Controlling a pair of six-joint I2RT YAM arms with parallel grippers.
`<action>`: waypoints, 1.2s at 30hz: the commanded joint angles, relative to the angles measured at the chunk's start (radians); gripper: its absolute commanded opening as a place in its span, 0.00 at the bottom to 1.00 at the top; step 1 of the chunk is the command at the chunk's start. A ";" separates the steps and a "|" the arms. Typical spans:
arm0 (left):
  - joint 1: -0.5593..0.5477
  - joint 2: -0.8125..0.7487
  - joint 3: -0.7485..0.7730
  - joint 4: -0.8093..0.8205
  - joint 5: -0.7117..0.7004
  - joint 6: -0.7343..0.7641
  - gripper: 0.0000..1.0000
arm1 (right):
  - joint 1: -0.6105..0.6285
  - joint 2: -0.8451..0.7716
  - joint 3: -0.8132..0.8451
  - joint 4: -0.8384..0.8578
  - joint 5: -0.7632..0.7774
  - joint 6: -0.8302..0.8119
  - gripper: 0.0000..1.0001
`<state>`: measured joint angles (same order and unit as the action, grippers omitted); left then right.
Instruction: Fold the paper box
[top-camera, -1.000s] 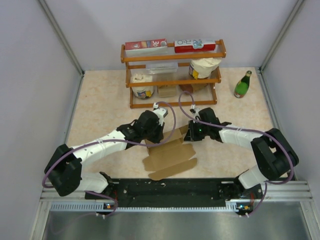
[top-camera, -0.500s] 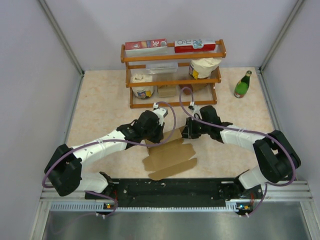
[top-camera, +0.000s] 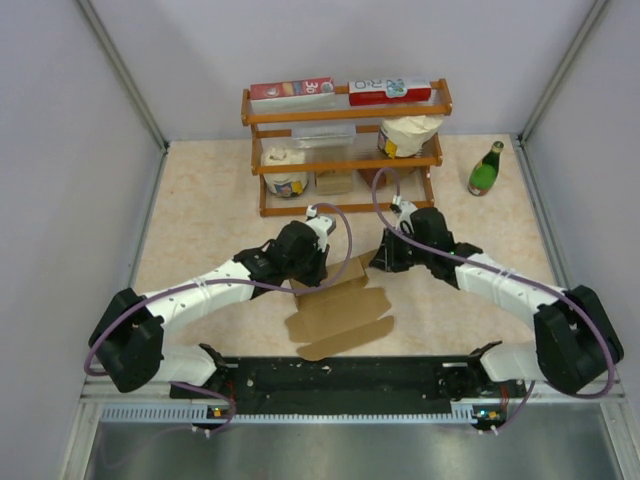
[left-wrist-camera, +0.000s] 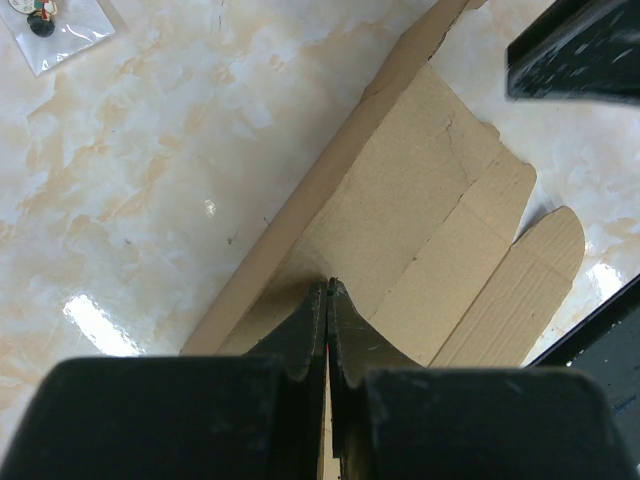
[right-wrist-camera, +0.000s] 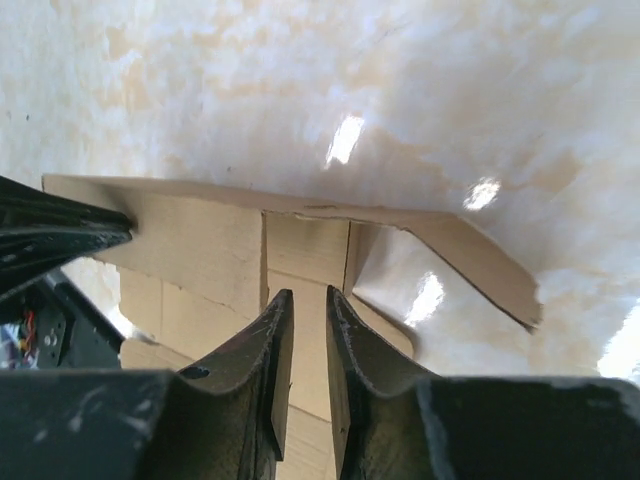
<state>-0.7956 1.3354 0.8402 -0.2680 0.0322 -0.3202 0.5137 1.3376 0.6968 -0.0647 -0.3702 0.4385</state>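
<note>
Since a second ago the right arm has swung its elbow outward toward three o'clock and drawn its wrist slightly toward twelve, away from the cardboard, while the left arm has kept its place. On the left, the left gripper (top-camera: 307, 268) sits at the ten o'clock corner of the paper box (top-camera: 338, 312). Its wrist view shows the fingers pressed tight together, and they appear to press against the face of a cardboard panel. The box lies toward six o'clock on the table (top-camera: 200, 220), between the two wrists and just short of the arms' base rail. It is mostly a flat blank. The creased panels and rounded tabs at its five o'clock side are spread on the surface, and only the long far strip and one end flap are lifted. At the box's one o'clock corner, the right gripper (top-camera: 386, 258) hovers with its jaws narrowly apart and nothing between them. I judge the folding to be barely begun: one wall is partly up, and the remaining walls, end flaps and tabs all remain to be raised and tucked.
</note>
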 joint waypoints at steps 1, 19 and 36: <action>-0.004 -0.004 -0.020 -0.017 -0.011 -0.010 0.00 | -0.011 -0.113 0.095 -0.107 0.186 -0.084 0.22; -0.007 -0.016 -0.001 -0.036 -0.015 -0.011 0.00 | -0.095 -0.009 0.228 -0.316 0.160 -0.432 0.55; -0.007 -0.025 0.040 -0.065 -0.023 -0.003 0.05 | -0.093 0.103 0.271 -0.313 0.086 -0.517 0.59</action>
<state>-0.8005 1.3323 0.8513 -0.2920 0.0284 -0.3233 0.4332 1.4155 0.9195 -0.3904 -0.2546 -0.0624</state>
